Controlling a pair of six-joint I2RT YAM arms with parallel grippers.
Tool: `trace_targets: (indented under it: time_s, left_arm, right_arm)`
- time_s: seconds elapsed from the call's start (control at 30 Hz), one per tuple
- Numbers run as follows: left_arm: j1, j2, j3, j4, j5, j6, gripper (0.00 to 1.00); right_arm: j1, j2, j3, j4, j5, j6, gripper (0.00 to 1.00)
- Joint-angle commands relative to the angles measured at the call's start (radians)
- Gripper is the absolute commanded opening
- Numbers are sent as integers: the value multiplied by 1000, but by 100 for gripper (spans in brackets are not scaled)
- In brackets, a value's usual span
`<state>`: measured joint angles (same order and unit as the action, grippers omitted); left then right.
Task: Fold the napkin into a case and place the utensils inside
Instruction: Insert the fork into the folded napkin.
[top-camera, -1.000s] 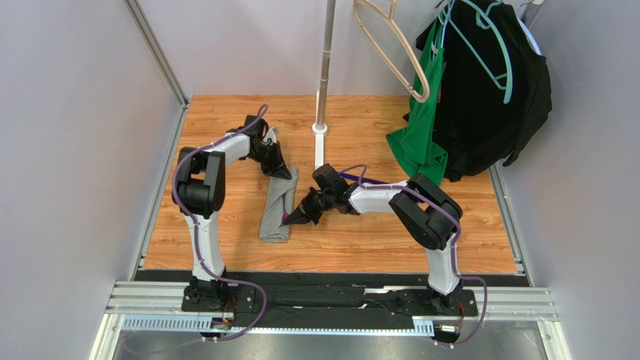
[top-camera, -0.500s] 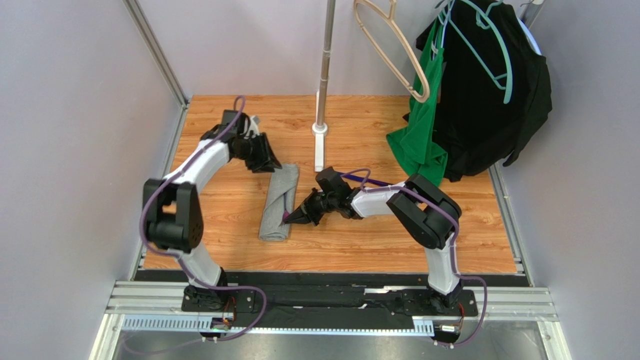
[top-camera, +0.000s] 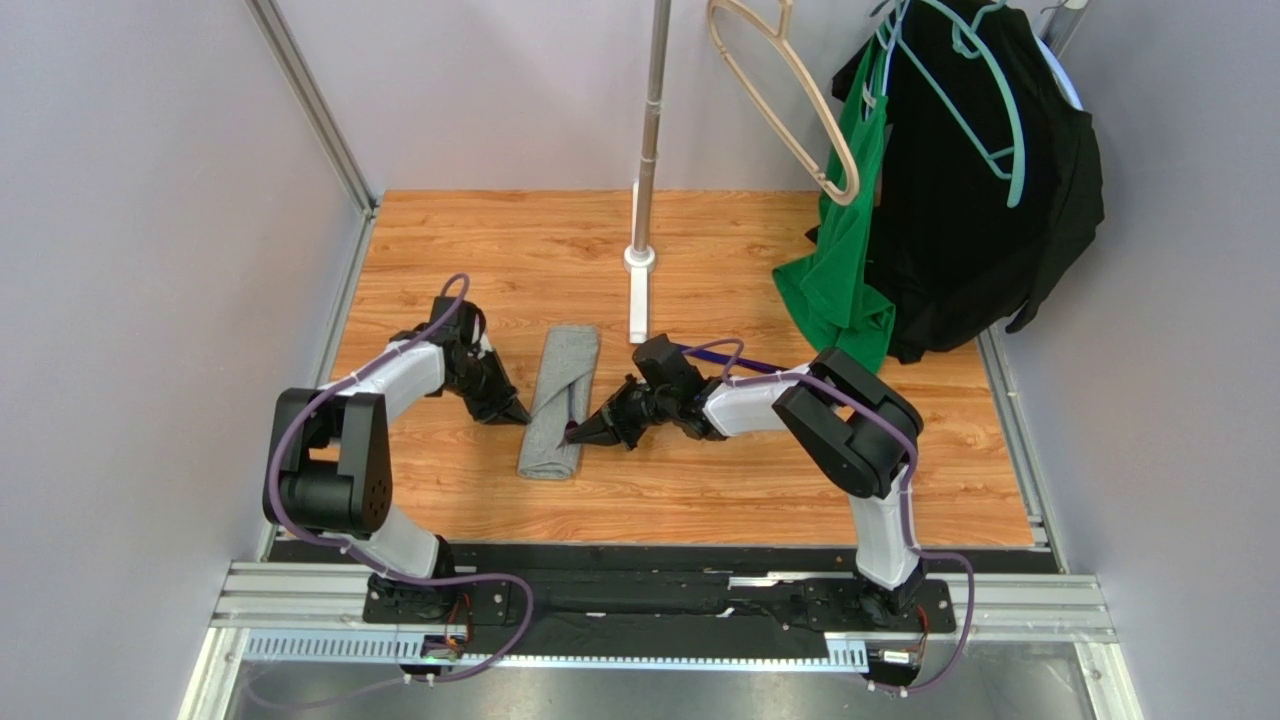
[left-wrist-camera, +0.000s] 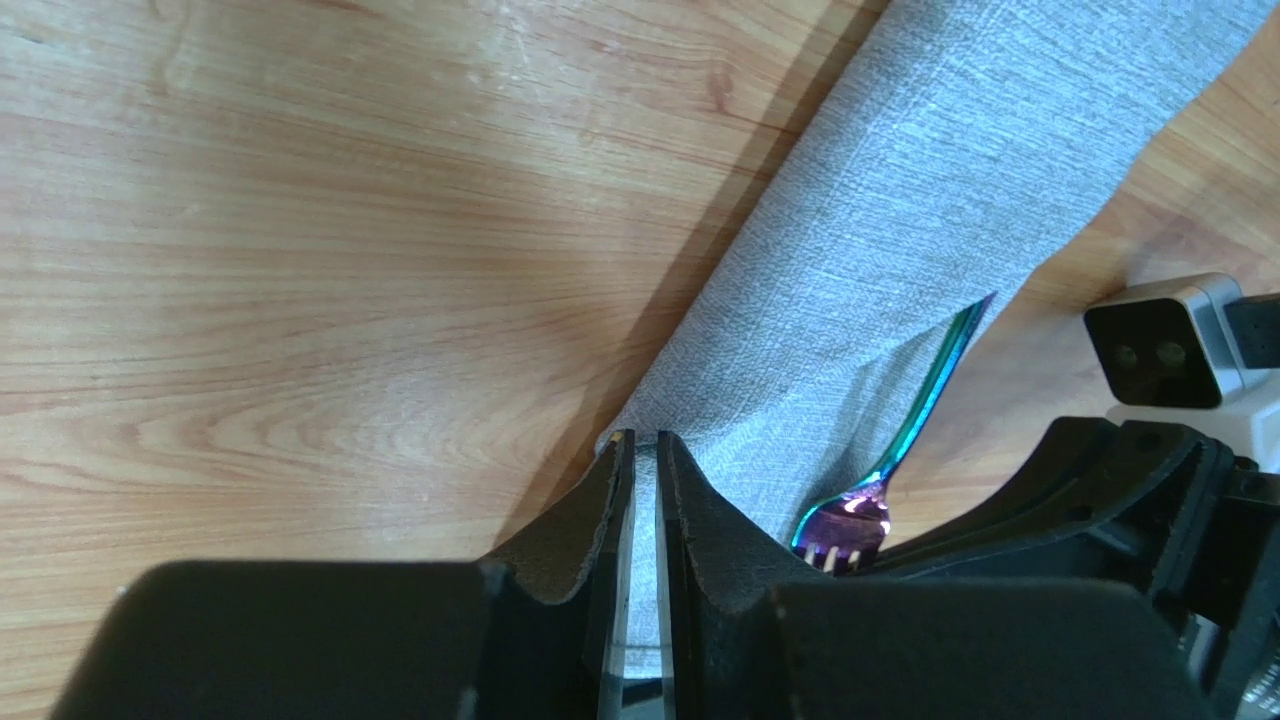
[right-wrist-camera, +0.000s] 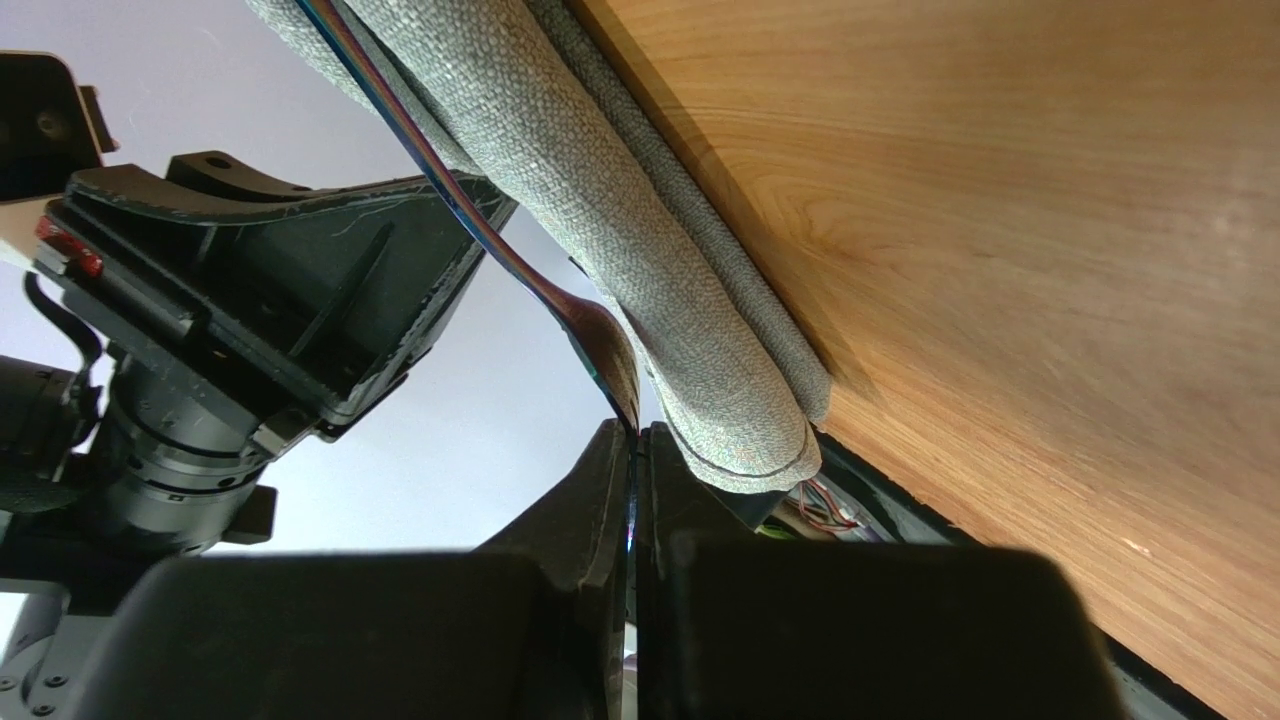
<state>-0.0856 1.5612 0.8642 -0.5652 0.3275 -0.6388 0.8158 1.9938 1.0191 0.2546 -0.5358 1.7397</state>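
— Now that the left gripper (top-camera: 516, 414) has quit the case's (top-camera: 559, 398) far end, where is it?
— Beside its left edge, jaws narrow, grip unclear. Right gripper (top-camera: 577, 435) pinches the fork (left-wrist-camera: 902, 435), handle tucked into the case. Wooden table (top-camera: 721, 480), grey walls (top-camera: 150, 225).

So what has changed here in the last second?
The left gripper left the far end of the case and swung back toward its base; it is now at the strip's left edge, about midway. Whether it pinches the cloth is unclear. The right gripper stayed shut on the fork at the right edge, and the case did not move.
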Motion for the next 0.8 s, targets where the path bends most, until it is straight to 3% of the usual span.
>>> trace_targets:
  time_s: [0.0, 0.43, 0.63, 0.77]
  left_arm:
    - [-6, -67, -56, 74, -7, -30, 16]
    - [-43, -142, -130, 100, 1, -65, 13]
    - [-43, -159, -116, 90, 5, -65, 13]
    - [-43, -194, -106, 79, -10, -55, 15]
  right_arm:
    - [-4, 19, -2, 32, 30, 24, 0]
    - [-4, 53, 42, -5, 42, 1, 8]
    - [-9, 30, 41, -83, 45, -80, 30]
    - [-18, -39, 64, -219, 65, -231, 57]
